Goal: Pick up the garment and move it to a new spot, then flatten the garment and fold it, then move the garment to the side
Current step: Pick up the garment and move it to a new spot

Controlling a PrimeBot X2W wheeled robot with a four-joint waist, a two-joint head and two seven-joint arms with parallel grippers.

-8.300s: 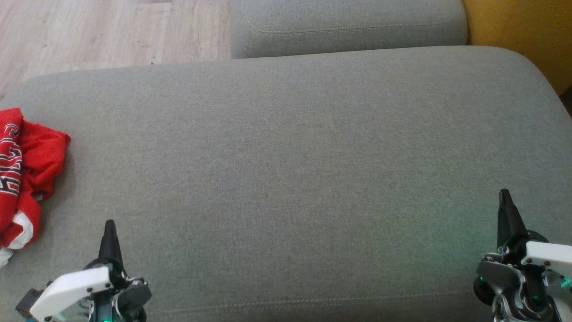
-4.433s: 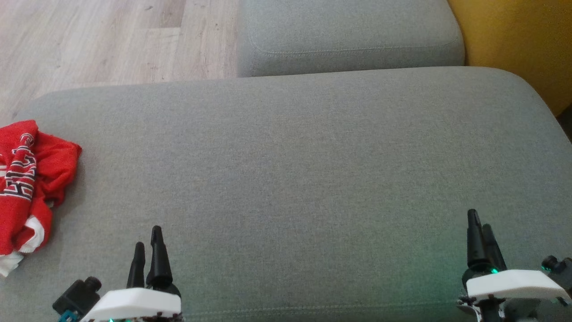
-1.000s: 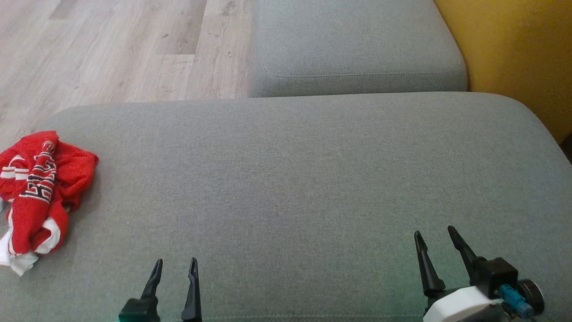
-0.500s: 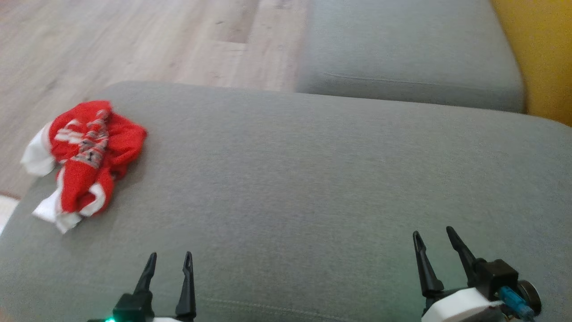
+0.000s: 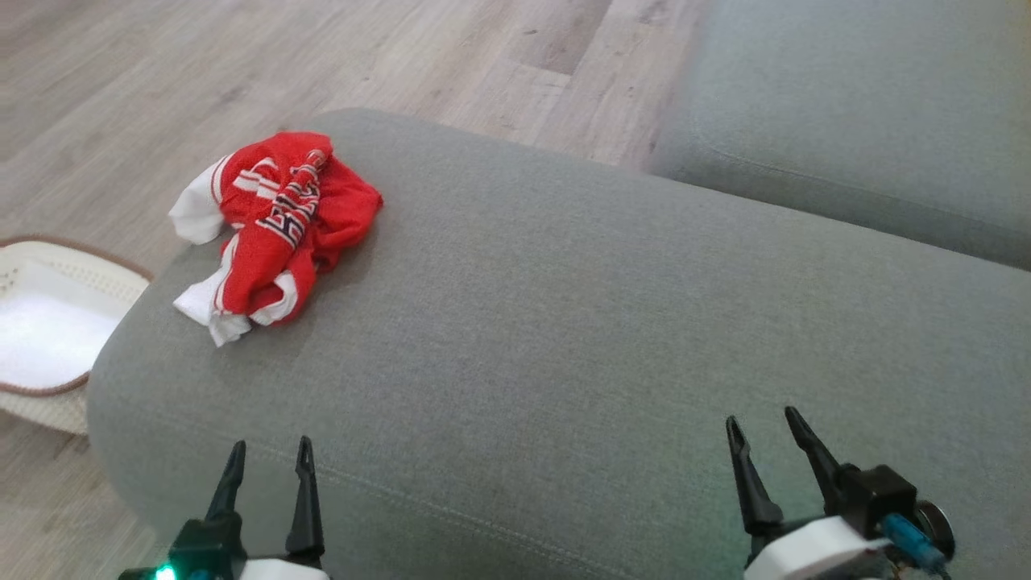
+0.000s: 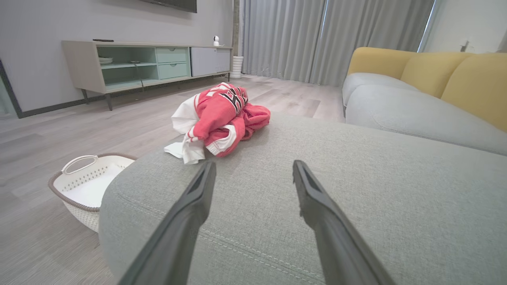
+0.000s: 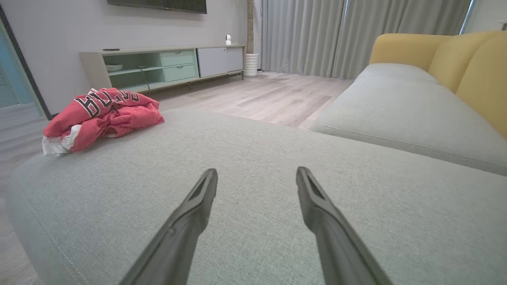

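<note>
Red mesh with white trim, the garment (image 5: 274, 225) lies crumpled at the far left corner of the grey cushion (image 5: 564, 322) in the head view. Its long axis runs on a slant, from the bunched red end farther in down to the white-edged end by the cushion's left edge. A band of black-and-white lettering follows that line. A white basket (image 5: 97, 256) stands on the wooden floor (image 5: 161, 80) just beyond that edge. The left gripper (image 5: 271, 443) and the right gripper (image 5: 761, 416) sit low at the near side, well apart from the cloth, each with its fingers spread and nothing between them.

From the left wrist view the garment (image 6: 218, 118) is ahead and a little left of the left gripper (image 6: 253, 163), its white end nearest and the lettering at the far top. The jaws stand wide above bare cushion.

In the right wrist view the garment (image 7: 103, 116) lies far off to the left, long side across the view, white end leftmost. The right gripper (image 7: 256, 170) is likewise wide and empty.
</note>
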